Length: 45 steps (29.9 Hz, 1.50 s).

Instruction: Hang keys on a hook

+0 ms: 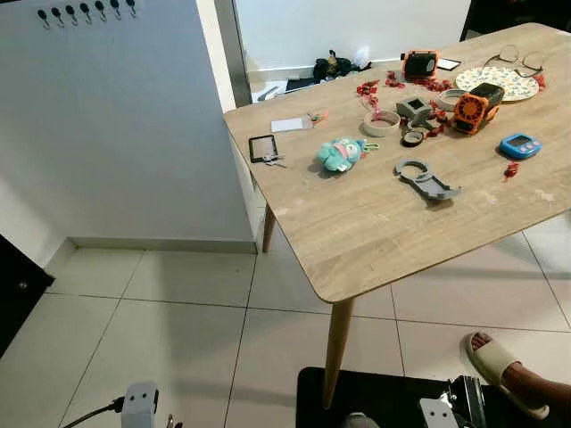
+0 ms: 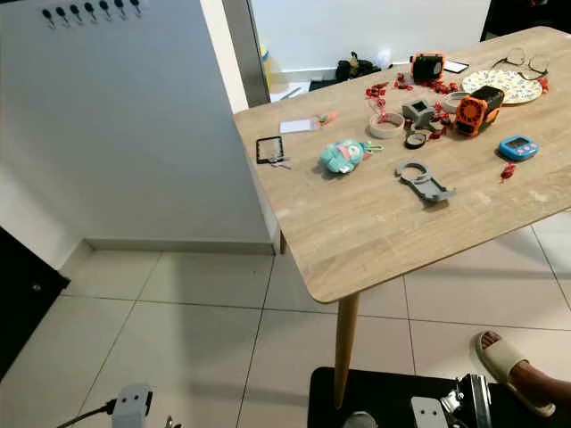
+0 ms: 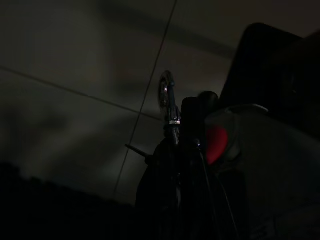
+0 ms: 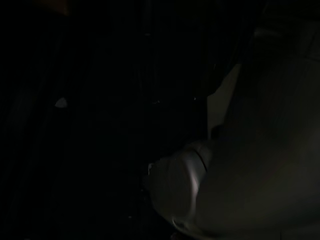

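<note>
We see the keys (image 1: 272,160) held in our left tool by their metal clip, and a small black-framed card (image 1: 262,147) near the worktop's corner, well ahead of and above both tools. The hooks (image 1: 85,12) sit in a row high on the white wall (image 1: 125,134). Our left tool (image 3: 187,120) hangs low over the tiled floor (image 1: 178,330); we cannot tell how its fingers stand. The right tool's view is too dark to read.
</note>
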Motion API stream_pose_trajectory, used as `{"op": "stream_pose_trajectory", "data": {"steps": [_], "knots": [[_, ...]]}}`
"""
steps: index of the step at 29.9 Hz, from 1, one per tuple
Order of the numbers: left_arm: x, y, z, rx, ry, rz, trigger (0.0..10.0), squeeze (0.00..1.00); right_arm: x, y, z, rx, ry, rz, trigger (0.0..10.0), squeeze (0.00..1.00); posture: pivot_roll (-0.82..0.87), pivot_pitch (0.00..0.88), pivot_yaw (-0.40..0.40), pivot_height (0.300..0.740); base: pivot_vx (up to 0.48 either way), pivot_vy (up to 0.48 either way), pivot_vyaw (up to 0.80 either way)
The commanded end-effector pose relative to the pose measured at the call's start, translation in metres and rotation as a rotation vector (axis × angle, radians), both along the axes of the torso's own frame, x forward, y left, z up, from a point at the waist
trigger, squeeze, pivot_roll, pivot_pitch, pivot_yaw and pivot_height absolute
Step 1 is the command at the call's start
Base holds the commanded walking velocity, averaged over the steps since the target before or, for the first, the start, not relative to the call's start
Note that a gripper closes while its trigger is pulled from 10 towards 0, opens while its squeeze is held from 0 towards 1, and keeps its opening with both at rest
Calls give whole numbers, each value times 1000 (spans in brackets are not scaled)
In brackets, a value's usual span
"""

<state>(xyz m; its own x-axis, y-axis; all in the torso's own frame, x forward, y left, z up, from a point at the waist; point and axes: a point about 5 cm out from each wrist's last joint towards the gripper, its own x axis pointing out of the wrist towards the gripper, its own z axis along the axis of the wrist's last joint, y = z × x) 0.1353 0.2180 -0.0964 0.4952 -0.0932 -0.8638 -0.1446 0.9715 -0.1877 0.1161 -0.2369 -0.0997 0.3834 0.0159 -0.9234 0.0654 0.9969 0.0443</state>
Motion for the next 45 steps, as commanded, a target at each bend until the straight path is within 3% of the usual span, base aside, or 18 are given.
{"op": "stream_pose_trajectory", "data": {"steps": [1,21,28,45], "knots": [[-9,1,-3,3,31,2,10000,0,-1,10,-3,26,14,12,10000,0,-63,127,117,740,-394,0,0],[-10,-1,-3,2,34,-7,10000,0,-3,4,-2,22,13,16,10000,0,-65,130,115,740,-385,0,0],[-8,1,-3,25,31,-22,10000,0,-3,1,-1,19,7,34,10000,0,-68,127,115,740,0,0,0],[-6,-2,-3,42,23,-55,10000,0,1,2,1,45,-13,96,10000,0,-72,107,106,740,0,0,768]]}}
